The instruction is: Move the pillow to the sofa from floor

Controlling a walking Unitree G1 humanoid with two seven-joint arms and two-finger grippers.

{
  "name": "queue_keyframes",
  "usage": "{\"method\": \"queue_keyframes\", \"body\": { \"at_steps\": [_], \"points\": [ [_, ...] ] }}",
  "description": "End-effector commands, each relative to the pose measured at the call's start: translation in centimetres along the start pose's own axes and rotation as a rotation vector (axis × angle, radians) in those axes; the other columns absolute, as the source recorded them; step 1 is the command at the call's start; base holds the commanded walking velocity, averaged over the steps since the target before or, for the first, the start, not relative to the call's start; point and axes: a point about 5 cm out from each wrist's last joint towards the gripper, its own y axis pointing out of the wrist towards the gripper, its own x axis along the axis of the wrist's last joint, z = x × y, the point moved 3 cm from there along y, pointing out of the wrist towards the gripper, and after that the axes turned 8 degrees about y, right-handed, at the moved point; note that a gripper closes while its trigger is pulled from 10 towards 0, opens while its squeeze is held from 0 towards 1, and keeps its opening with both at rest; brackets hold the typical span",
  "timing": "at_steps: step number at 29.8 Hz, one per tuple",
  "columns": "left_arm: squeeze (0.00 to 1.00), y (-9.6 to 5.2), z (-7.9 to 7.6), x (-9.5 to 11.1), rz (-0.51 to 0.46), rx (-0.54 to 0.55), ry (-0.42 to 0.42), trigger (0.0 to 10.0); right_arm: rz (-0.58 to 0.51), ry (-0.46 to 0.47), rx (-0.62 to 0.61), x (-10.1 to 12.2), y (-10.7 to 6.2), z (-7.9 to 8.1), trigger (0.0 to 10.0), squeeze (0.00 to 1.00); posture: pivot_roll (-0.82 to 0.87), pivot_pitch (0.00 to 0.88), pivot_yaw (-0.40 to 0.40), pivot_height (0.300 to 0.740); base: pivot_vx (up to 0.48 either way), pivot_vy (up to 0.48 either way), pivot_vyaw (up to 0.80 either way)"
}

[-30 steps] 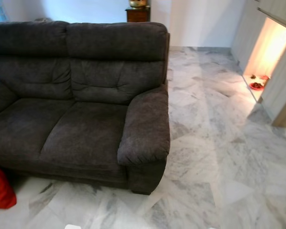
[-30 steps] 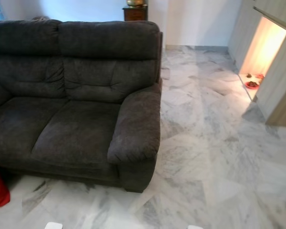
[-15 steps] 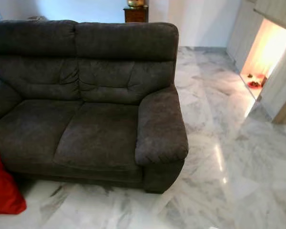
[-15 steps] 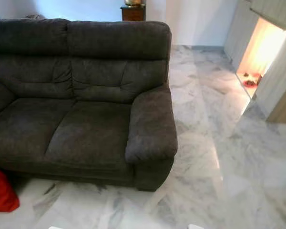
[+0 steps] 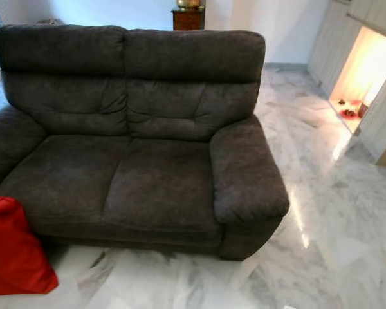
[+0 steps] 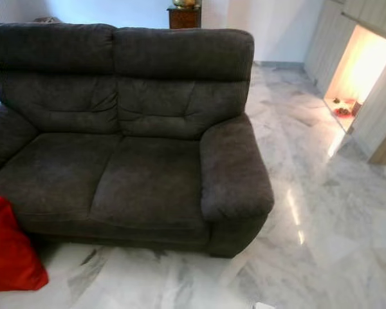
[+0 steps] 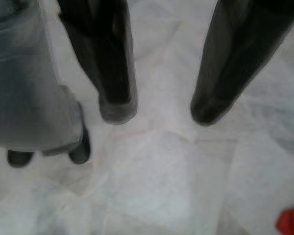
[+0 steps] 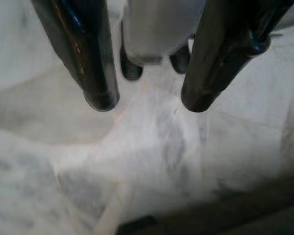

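Because it is a plump fabric cushion, the red pillow (image 5: 13,248) should be light, soft and easily squashed, with nothing brittle to spare; thin fingers will likely sink in and slip off a flat face, so a corner or a pinched fold near its upper edge looks the safest hold. It stands on the marble floor (image 5: 321,257), touching the front of the sofa (image 5: 141,141) by the far armrest, off to the left of both claws and well apart from them. The left claw (image 7: 159,110) hangs over bare floor with its fingers spread wide and nothing between them; a scrap of red shows at the edge of its view. The right claw (image 8: 147,103) hangs likewise, wide and empty. Both seat cushions lie bare, giving ample landing room just above and beside the pillow. Open floor stretches to the right; the sofa's front edge and armrests are the only edges to clear when lifting.
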Motion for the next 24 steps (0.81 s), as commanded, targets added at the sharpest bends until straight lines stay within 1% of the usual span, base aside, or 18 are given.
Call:
{"method": "queue_keyframes", "body": {
  "at_steps": [1,6,11,16,17,18,20,24],
  "points": [
    [0.00,-0.1,0.5,-0.6,0.019,0.012,0.004,10.0,0.003,0.012,0.004,-0.1,0.0,0.3,10.0,0.00,-0.05,0.047,0.038,0.740,0.000,0.469,0.00],
    [0.00,-0.1,0.5,-0.4,0.015,0.012,0.005,10.0,0.003,0.015,0.005,-0.1,0.1,0.4,10.0,0.00,-0.05,0.049,0.041,0.740,0.000,0.472,0.00],
    [0.00,0.0,0.5,0.4,0.001,0.011,0.005,10.0,0.006,0.011,0.008,-0.2,0.1,0.5,10.0,0.00,-0.05,0.048,0.042,0.740,0.000,0.470,0.00],
    [0.00,0.0,1.2,0.7,-0.010,0.016,0.004,10.0,0.006,0.013,0.011,-0.2,0.1,0.5,10.0,0.00,-0.05,0.052,0.043,0.740,0.000,0.470,0.00],
    [0.00,-0.1,1.6,0.6,-0.011,0.019,0.002,10.0,0.006,0.011,0.012,-0.2,0.1,0.5,10.0,0.00,-0.05,0.052,0.043,0.740,0.000,0.472,0.00],
    [0.00,-0.1,1.6,0.6,-0.011,0.019,0.002,10.0,0.006,0.011,0.012,-0.2,0.1,0.5,10.0,0.00,-0.05,0.052,0.043,0.740,0.000,0.472,0.00],
    [0.00,-0.2,2.1,0.0,-0.003,0.024,0.000,10.0,0.005,0.012,0.014,-0.2,0.1,0.6,10.0,0.00,-0.05,0.052,0.043,0.740,0.000,0.469,0.00],
    [0.00,-0.4,2.2,-0.8,0.014,0.027,-0.002,10.0,0.006,0.004,0.012,-0.1,0.1,0.5,10.0,0.00,-0.05,0.059,0.043,0.740,0.000,0.471,0.00]
  ]
}}
